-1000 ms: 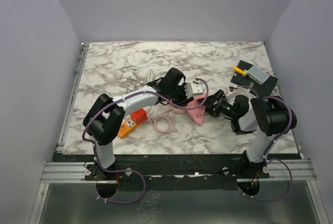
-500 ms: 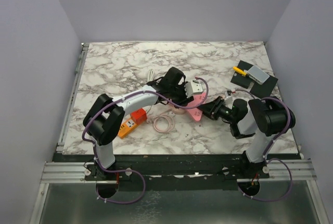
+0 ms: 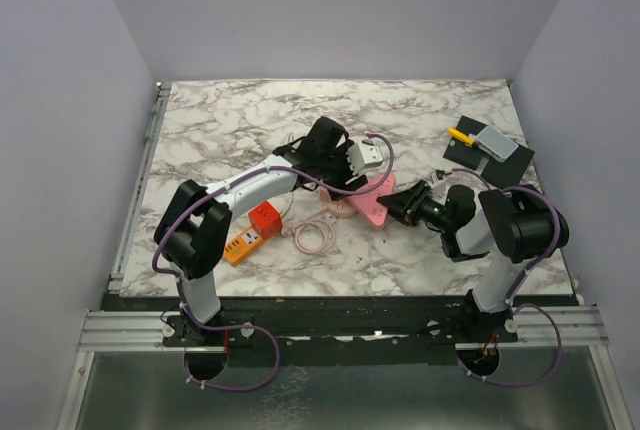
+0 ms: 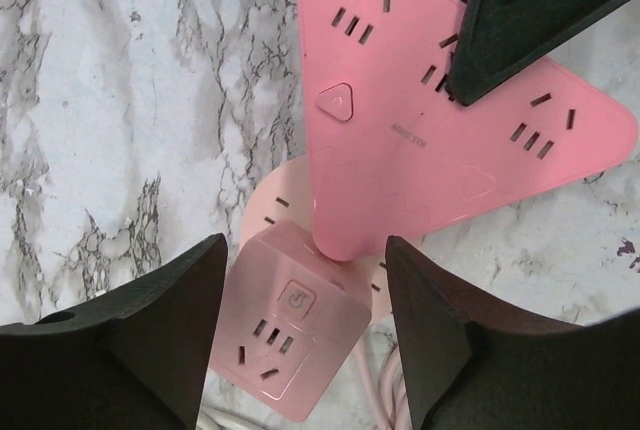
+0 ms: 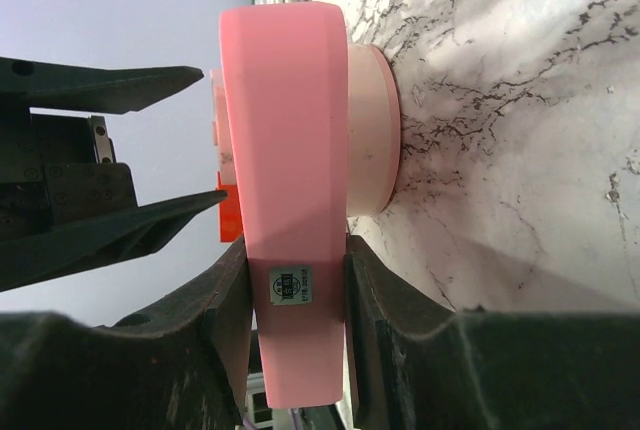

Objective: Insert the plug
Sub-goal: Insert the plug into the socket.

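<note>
Centre of left wrist view: triangular pink power strip, smooth plastic with a satin sheen. Below it, pink cube adapter: same smooth plastic, slightly matt. Lower centre of right wrist view: small sticker on strip's edge, glossy. Tabletop: marble pattern, smooth, faint gloss. Left gripper fingers and right gripper fingers: black, matt, finely grained. Orange power strip: plastic.

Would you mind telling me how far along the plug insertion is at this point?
Done: right gripper is shut on the pink triangular socket block. In hand: open left gripper hovers over the pink cube, not gripping it. Left: grasp and insert; every visible socket is empty.
</note>
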### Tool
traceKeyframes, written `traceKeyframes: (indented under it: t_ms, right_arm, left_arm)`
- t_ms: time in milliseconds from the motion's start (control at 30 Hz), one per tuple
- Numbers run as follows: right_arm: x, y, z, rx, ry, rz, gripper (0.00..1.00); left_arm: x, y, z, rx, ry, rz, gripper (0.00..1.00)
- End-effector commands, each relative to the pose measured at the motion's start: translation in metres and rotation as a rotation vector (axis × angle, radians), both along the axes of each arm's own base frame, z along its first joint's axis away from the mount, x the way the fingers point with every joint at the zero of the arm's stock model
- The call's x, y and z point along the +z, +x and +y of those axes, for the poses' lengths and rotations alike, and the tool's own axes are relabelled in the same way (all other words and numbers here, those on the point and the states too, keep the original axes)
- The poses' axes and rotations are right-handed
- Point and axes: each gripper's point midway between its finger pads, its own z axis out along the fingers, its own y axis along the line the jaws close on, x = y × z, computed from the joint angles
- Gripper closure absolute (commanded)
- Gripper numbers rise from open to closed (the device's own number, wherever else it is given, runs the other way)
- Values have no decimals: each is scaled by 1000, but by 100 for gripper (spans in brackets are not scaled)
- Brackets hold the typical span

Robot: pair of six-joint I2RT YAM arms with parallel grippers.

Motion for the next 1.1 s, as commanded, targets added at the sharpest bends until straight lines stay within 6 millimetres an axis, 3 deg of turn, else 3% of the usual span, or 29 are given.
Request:
traceKeyframes:
  t_ms: [0, 267, 467, 800, 1067]
  right_arm:
    - [-10, 0, 0, -14, 0, 80, 74]
    - [-32, -3, -7, -56, -59, 173, 77]
    - [-51, -4, -16, -96, -142, 238, 83]
    - [-84, -18, -31, -158, -232, 349, 84]
    - [-89, -20, -35, -174, -254, 359, 84]
  left_arm:
    - [23, 14, 7, 19, 11, -82, 33]
    - [8, 25, 11, 21, 45, -109, 33]
    - [1, 26, -1, -11, 38, -111, 34]
    - [-16, 14, -23, -134, 115, -186, 38]
    - [-43, 7, -12, -213, 243, -222, 63]
